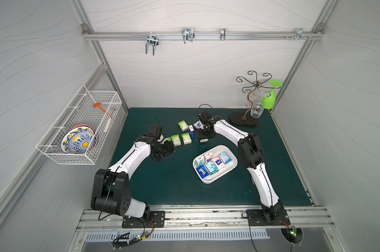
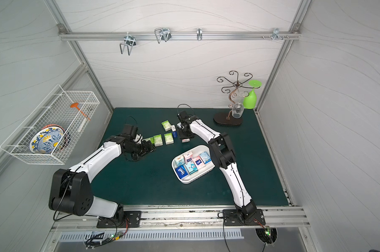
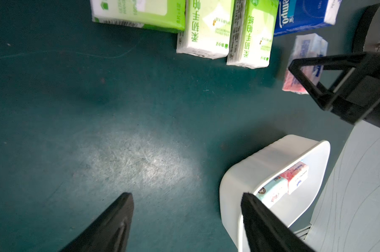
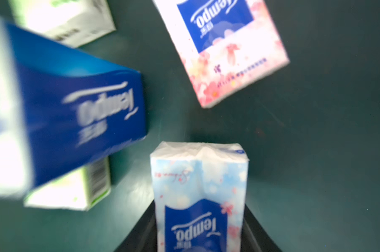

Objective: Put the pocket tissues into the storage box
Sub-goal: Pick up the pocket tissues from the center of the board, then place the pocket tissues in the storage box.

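**Top views: tissues split between the dark green desk and the box**

Pale panelled walls enclose the desk, and a rail of metal hooks crosses the back. On the left wall a wire basket holds a painted plate. The left hand hangs wide and empty over the scuffed mat. Green packets lie mid-desk. The right hand clasps a light-blue packet. The storage box, right of centre, carries six packets. A glass rack stands far right.
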Controlling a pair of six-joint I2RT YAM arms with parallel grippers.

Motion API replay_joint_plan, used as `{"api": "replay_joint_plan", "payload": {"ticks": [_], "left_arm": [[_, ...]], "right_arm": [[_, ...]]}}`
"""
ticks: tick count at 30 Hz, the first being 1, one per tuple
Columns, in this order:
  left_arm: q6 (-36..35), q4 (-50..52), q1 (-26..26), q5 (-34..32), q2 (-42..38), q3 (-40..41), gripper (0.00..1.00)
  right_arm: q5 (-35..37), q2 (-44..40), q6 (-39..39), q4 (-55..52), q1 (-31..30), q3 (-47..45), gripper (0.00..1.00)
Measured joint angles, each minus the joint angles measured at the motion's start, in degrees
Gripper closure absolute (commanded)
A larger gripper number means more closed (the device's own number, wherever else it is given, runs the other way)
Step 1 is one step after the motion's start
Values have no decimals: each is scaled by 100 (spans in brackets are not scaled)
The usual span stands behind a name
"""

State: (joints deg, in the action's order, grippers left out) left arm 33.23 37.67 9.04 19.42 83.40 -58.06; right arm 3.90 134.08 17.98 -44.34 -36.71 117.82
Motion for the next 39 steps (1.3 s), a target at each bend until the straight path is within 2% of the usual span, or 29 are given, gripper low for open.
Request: {"api": "replay_joint_plan", "payload": {"ticks": [11, 19, 26, 36, 39], "left_arm": [[-11, 0, 0, 120, 175, -131, 19], [-13, 70, 0, 122, 179, -184, 19], [4, 149, 0, 127, 186, -203, 20], [20, 155, 0, 127, 184, -216, 20], [20, 155, 0, 127, 184, -216, 20]], "right_arm": [[-153, -2673, -98, 422, 4, -2116, 47], [-195, -3821, -160, 603, 4, -4011, 46], [-175, -3963, -203, 1134, 4, -4874, 45], [17, -3576, -289, 1996, 2, -4955, 42], [17, -3506, -282, 2079, -28, -4955, 38]]}}
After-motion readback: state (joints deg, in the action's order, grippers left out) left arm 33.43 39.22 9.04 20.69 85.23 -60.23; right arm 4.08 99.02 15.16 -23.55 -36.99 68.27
